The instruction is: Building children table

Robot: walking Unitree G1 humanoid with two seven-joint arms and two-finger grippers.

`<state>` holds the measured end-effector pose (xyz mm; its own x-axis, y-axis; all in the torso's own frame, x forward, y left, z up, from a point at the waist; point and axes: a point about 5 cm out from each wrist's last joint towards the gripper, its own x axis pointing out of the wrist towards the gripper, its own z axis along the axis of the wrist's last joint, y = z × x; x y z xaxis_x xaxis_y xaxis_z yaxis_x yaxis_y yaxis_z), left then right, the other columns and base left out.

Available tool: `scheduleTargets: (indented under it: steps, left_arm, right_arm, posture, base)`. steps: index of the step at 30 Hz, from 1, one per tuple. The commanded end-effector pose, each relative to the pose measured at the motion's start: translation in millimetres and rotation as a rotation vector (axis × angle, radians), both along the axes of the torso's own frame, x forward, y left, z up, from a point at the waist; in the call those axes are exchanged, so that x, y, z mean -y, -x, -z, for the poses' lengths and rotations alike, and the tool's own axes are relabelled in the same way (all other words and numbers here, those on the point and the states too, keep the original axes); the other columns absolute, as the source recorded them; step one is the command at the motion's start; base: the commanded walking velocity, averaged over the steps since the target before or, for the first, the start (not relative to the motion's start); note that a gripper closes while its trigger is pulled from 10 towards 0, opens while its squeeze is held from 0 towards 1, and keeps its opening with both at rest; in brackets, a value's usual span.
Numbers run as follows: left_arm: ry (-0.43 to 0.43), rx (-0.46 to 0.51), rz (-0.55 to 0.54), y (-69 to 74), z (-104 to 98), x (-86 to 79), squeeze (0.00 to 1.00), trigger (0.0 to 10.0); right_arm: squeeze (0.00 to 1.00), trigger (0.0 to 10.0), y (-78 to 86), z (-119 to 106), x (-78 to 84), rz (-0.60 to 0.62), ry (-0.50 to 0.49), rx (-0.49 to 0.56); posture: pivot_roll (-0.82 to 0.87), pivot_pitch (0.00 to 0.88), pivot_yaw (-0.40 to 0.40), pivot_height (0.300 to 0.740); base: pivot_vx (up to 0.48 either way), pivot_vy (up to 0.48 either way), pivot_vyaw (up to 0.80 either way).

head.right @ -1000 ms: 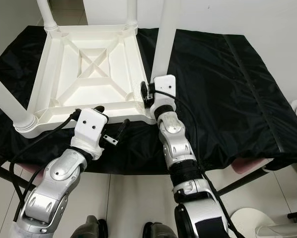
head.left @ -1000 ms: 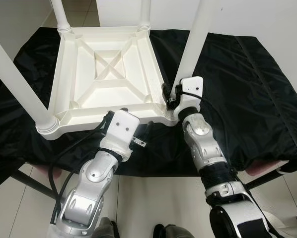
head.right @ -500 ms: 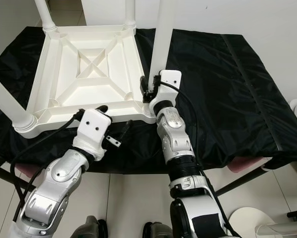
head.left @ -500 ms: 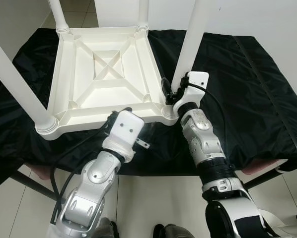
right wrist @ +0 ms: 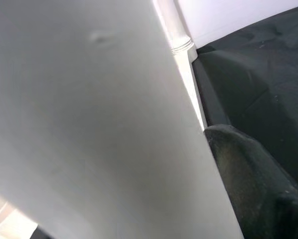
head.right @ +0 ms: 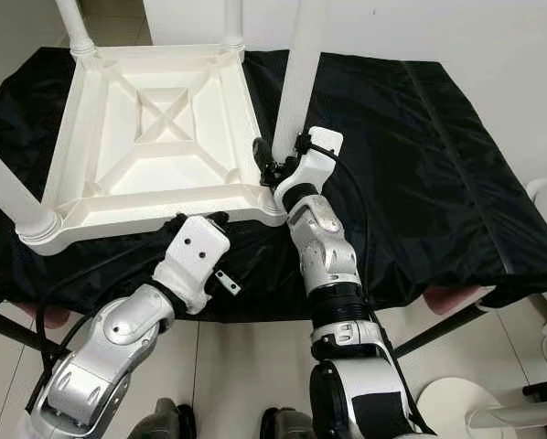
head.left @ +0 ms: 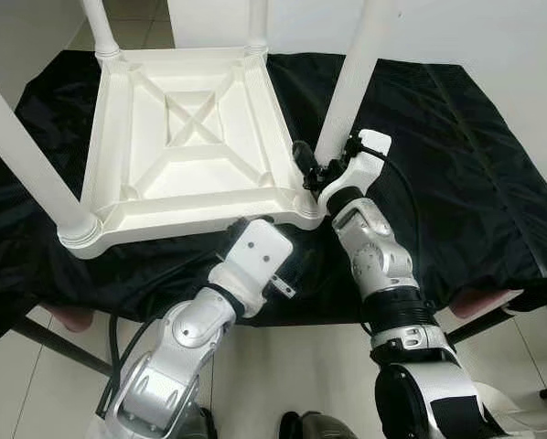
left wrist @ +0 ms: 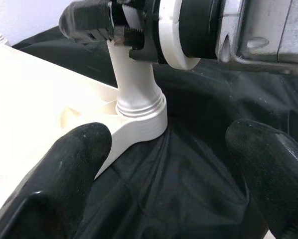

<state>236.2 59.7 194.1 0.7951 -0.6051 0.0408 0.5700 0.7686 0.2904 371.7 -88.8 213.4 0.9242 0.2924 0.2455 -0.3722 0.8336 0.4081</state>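
A white plastic children's table (head.left: 187,212) lies upside down on the black cloth, its legs pointing up. My right gripper (head.left: 319,170) is shut on the near right leg (head.left: 351,82), just above its socket (left wrist: 139,113) at the table's corner. In the right wrist view that leg (right wrist: 89,124) is pressed against one black finger (right wrist: 248,174). My left gripper (head.left: 275,238) is open, low at the table's front edge by that same corner. Its fingers (left wrist: 64,179) stand wide apart on either side of the socket without touching it.
The black cloth (head.left: 456,155) covers a bench with dark metal legs (head.left: 54,343) over a pale tiled floor. The near left leg (head.left: 26,155) leans out over the left side. Two far legs (head.left: 98,23) rise at the back. A white wall stands behind.
My left arm has slid right along the table's front edge toward the near right corner. My right wrist has turned around the leg while staying shut on it.
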Motion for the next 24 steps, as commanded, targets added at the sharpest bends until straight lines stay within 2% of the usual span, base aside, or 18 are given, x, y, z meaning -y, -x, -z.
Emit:
scheduleTargets:
  steps: [1,4,5,6,7,8,10,13,14,16,18,19,20,21,24]
  left_arm:
    - [-0.003,-0.007,0.001,2.3,-0.8,0.3,0.00,10.0]
    - [-0.004,-0.008,0.002,2.6,-1.2,0.3,0.00,10.0]
    - [-0.003,-0.008,0.004,3.0,-2.0,1.1,0.00,10.0]
    - [-0.003,-0.008,0.004,3.0,-2.0,1.1,0.00,10.0]
    - [-0.005,-0.010,0.011,3.8,-3.2,2.3,0.00,10.0]
    - [-0.005,-0.010,0.011,3.8,-3.2,2.3,0.00,10.0]
    - [-0.007,-0.012,0.019,5.2,-3.5,3.6,0.00,10.0]
    - [-0.009,-0.019,0.023,6.6,-2.0,4.8,0.00,10.0]
    - [-0.009,-0.019,0.023,6.6,-2.0,4.8,0.00,10.0]
    - [-0.008,-0.021,0.025,7.0,-2.0,5.0,0.00,10.0]
    - [-0.008,-0.021,0.025,7.0,-2.0,5.0,0.00,10.0]
    - [-0.009,-0.022,0.025,7.1,-2.0,5.0,0.00,10.0]
    - [-0.010,-0.023,0.026,7.5,-1.9,5.0,0.00,10.0]
    - [-0.011,-0.025,0.026,7.7,-1.8,4.9,0.00,10.0]
    - [-0.011,-0.029,0.023,8.1,-1.3,4.5,0.00,10.0]
  right_arm:
    - [0.00,10.0,-1.5,-5.5,-4.3,-0.069,-0.183,-0.009]
    - [0.00,10.0,-1.7,-5.8,-3.6,-0.073,-0.205,-0.010]
    - [0.00,10.0,-2.2,-5.0,-1.8,-0.078,-0.269,-0.020]
    - [0.00,10.0,-2.2,-5.0,-1.8,-0.078,-0.269,-0.020]
    - [0.00,10.0,-2.2,-2.2,1.4,-0.088,-0.365,-0.038]
    - [0.00,10.0,-2.2,-2.2,1.4,-0.088,-0.365,-0.038]
    - [0.00,10.0,-1.2,3.6,5.8,-0.097,-0.461,-0.056]
    - [0.00,10.0,-0.8,27.2,21.9,-0.075,-0.689,-0.145]
    - [0.00,10.0,-0.8,27.2,21.9,-0.075,-0.689,-0.145]
    - [0.00,10.0,0.5,38.9,29.5,-0.088,-0.837,-0.180]
    - [0.00,10.0,0.5,38.9,29.5,-0.088,-0.837,-0.180]
    - [0.00,10.0,0.6,45.1,33.9,-0.090,-0.929,-0.203]
    - [0.00,10.0,0.2,55.0,40.3,-0.085,-1.061,-0.239]
    - [0.00,10.0,0.4,65.3,45.9,-0.059,-1.127,-0.272]
    - [0.00,10.0,2.4,77.7,48.8,-0.042,-1.162,-0.304]
  posture:
    - [-0.03,0.164,-0.029,0.740]
    - [-0.03,0.164,-0.029,0.740]
    - [-0.03,0.167,-0.027,0.740]
    - [-0.03,0.167,-0.027,0.740]
    - [-0.03,0.168,-0.025,0.740]
    - [-0.03,0.168,-0.025,0.740]
    - [-0.03,0.169,-0.025,0.740]
    - [-0.03,0.175,-0.019,0.740]
    - [-0.03,0.175,-0.019,0.740]
    - [-0.03,0.177,-0.016,0.740]
    - [-0.03,0.177,-0.016,0.740]
    - [-0.03,0.178,-0.014,0.740]
    - [-0.03,0.178,-0.013,0.740]
    - [-0.03,0.179,-0.013,0.740]
    - [-0.03,0.181,-0.011,0.740]
  base:
    - [0.000,0.000,0.00]
    - [0.000,0.000,0.00]
    - [0.000,0.000,0.00]
    - [0.000,0.000,0.00]
    - [0.000,0.000,0.00]
    - [0.000,0.000,0.00]
    - [0.000,0.000,0.00]
    - [0.000,0.000,0.00]
    - [0.000,0.000,0.00]
    - [0.000,0.000,0.00]
    - [0.000,0.000,0.00]
    - [0.000,0.000,0.00]
    - [0.000,0.000,0.00]
    - [0.000,0.000,0.00]
    - [0.000,0.000,0.00]
